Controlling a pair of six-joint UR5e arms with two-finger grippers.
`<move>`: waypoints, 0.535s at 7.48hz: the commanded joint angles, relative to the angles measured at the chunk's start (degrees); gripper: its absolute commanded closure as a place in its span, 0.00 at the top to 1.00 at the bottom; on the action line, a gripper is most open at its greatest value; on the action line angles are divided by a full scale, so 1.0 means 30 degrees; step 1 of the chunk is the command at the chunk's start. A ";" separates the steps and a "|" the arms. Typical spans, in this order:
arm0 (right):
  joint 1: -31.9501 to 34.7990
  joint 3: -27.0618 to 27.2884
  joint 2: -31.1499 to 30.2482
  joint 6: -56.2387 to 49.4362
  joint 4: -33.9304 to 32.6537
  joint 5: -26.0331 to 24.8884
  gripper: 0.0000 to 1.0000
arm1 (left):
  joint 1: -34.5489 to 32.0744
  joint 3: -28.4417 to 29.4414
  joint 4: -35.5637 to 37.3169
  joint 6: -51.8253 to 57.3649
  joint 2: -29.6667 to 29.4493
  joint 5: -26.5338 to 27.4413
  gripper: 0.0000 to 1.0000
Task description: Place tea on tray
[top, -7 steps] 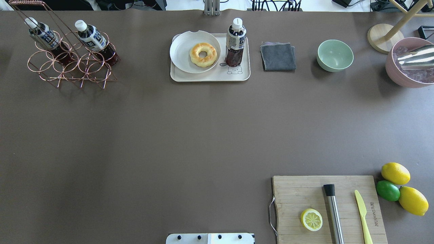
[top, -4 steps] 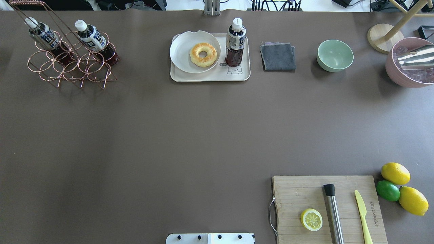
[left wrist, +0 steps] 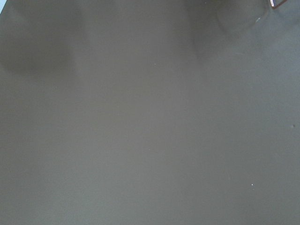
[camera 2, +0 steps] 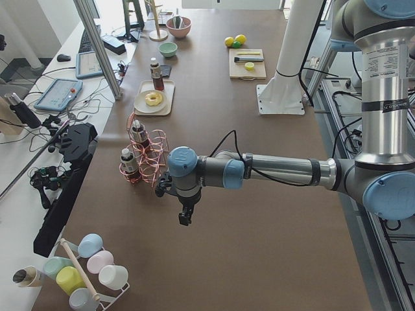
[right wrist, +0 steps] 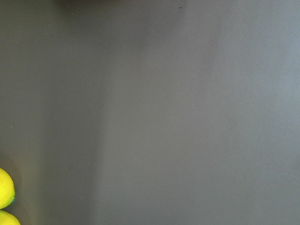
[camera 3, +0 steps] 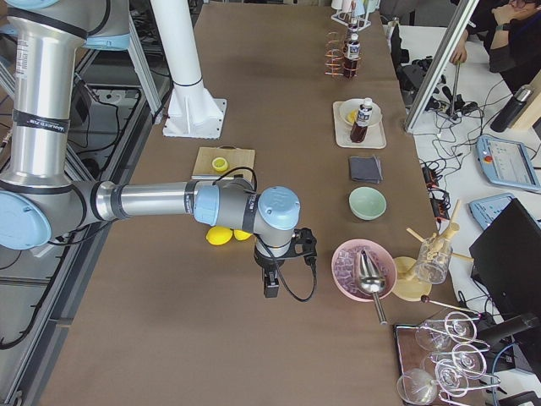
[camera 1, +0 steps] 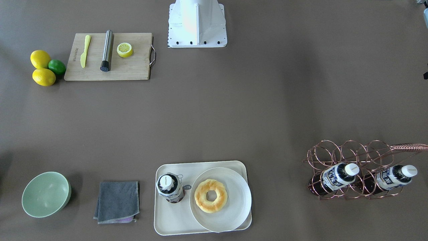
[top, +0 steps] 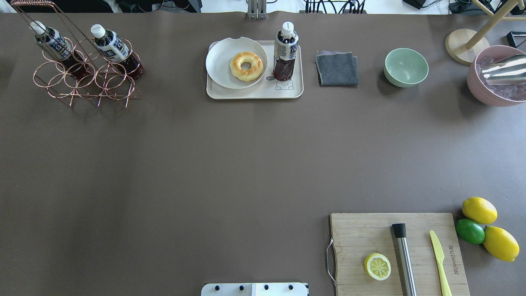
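On the far side of the table (top: 246, 164), the tea (top: 285, 51) stands upright on the tray (top: 254, 95). It sits at the tray's right end by the bear drawing, just beside the round plate (top: 220, 51) that carries the doughnut (top: 246, 65), and nothing touches the bottle. Judging from this, the placing step looks finished and both arms are well apart from the tray. The left gripper (camera 2: 185, 219) hangs over bare table near the copper wire rack (top: 86, 84), where two look-alike bottles (top: 109, 43) sit. The right gripper (camera 3: 270, 288) hangs over bare table near the lemons (camera 3: 221, 235). Each gripper shows only in a side view, and the wrist cameras see little but table surface, so I cannot tell whether either pair of jaws stands apart or closed; no bottle is seen at either one. The next move probably calls for nothing more than keeping clear of the tray so that the tall, narrow bottle is not knocked over. Against the overhead pictures from a moment earlier nothing differs: tea, tray, plate and rack lie in the same places, and no arm enters that view.
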 commanded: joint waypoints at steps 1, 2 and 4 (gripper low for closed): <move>0.0000 -0.0001 -0.0003 -0.0016 0.0000 0.0029 1.00 | -0.0001 0.0129 -0.0003 0.0022 0.0026 0.0087 1.00; 0.0000 0.0028 -0.0032 -0.0016 0.0000 0.0029 1.00 | -0.0001 0.0129 -0.0003 0.0051 -0.0003 0.0116 1.00; 0.0000 -0.0001 -0.0032 -0.0016 0.0000 0.0029 1.00 | -0.0001 0.0420 0.0027 -0.0007 -0.0003 -0.0029 1.00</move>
